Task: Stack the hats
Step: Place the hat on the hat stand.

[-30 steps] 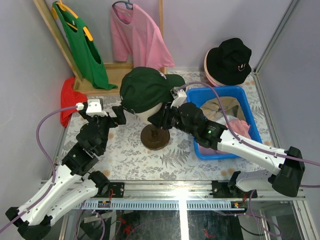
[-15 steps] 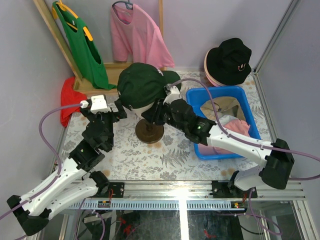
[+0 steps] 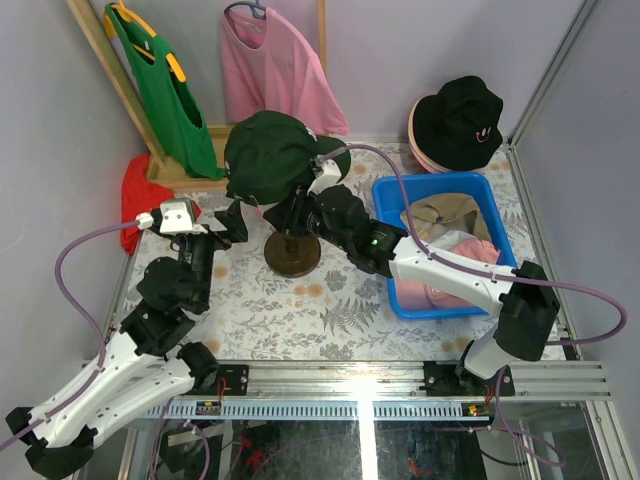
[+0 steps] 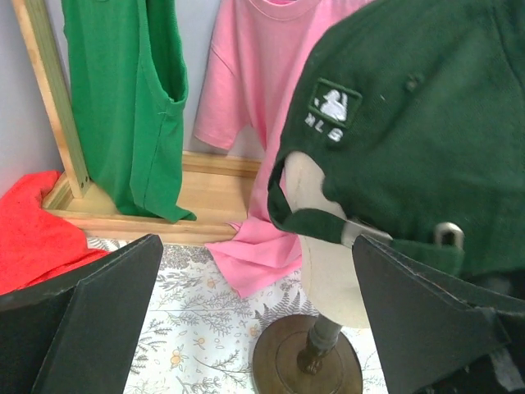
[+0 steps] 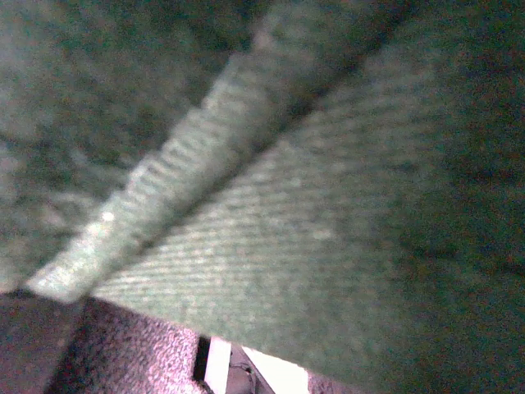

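Note:
A dark green baseball cap (image 3: 268,155) sits on the cream mannequin head, whose brown stand base (image 3: 292,252) rests on the table. In the left wrist view the cap (image 4: 410,123) covers the head (image 4: 328,246). My left gripper (image 3: 232,222) is open and empty just left of the stand, its jaws well above the base (image 4: 254,328). My right gripper (image 3: 302,205) reaches under the cap's brim; green fabric (image 5: 312,213) fills its view and hides the fingers. A black bucket hat (image 3: 460,120) lies on a pink hat (image 3: 418,150) at the back right.
A blue bin (image 3: 440,179) at the right holds a tan cap (image 3: 440,215) and a pink cap (image 3: 470,255). A green T-shirt (image 3: 165,90) and a pink T-shirt (image 3: 280,75) hang on a wooden rack at the back. A red cloth (image 3: 140,200) lies at the left.
The mannequin stand with the green cap has shifted left and toward the back, together with my right gripper. My left gripper has moved up a little.

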Motion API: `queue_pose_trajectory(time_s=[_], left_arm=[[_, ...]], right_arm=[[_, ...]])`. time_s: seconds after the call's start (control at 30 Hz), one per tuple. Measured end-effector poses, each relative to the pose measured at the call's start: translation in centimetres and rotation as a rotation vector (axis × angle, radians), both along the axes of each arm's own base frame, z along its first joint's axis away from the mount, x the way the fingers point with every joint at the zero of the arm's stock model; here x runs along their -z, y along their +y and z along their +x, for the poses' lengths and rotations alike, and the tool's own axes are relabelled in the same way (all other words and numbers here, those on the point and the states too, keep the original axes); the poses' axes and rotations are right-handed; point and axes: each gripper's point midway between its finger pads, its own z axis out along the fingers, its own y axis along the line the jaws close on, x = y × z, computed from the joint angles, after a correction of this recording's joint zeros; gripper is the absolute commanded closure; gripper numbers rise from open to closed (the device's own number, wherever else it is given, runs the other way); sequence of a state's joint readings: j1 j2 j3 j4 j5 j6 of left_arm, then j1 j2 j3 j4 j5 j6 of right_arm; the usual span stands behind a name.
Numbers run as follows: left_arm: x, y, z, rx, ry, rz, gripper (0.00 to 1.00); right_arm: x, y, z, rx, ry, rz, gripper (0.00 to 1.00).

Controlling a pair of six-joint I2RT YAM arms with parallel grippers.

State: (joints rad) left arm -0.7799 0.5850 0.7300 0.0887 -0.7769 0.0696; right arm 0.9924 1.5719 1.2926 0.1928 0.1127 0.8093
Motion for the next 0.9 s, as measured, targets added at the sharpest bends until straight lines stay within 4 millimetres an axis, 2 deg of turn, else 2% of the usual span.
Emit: queue_pose_trajectory(time_s=[0.3, 0.53, 0.7, 0.9], left_arm=[[1.3, -0.4, -1.8, 0.108, 0.037, -0.022, 0.0], [0.7, 0.7, -3.5, 0.13, 0.013, -0.155, 0.01], [0.5, 0.5, -3.6, 0.136, 0.018, -0.289, 0.03], [1.7, -0.9, -1.8, 0.091, 0.085, -0.421, 0.04]], right_arm=[[-0.2, 0.8, 0.5, 0.0, -0.001, 0.007, 0.64], [-0.1, 0.6, 0.3, 0.0, 0.001, 0.005, 0.61], [0.4, -1.0, -0.7, -0.001, 0.009, -0.007, 0.59], [0.0, -3.8, -2.6, -0.002, 0.01, -0.011, 0.58]])
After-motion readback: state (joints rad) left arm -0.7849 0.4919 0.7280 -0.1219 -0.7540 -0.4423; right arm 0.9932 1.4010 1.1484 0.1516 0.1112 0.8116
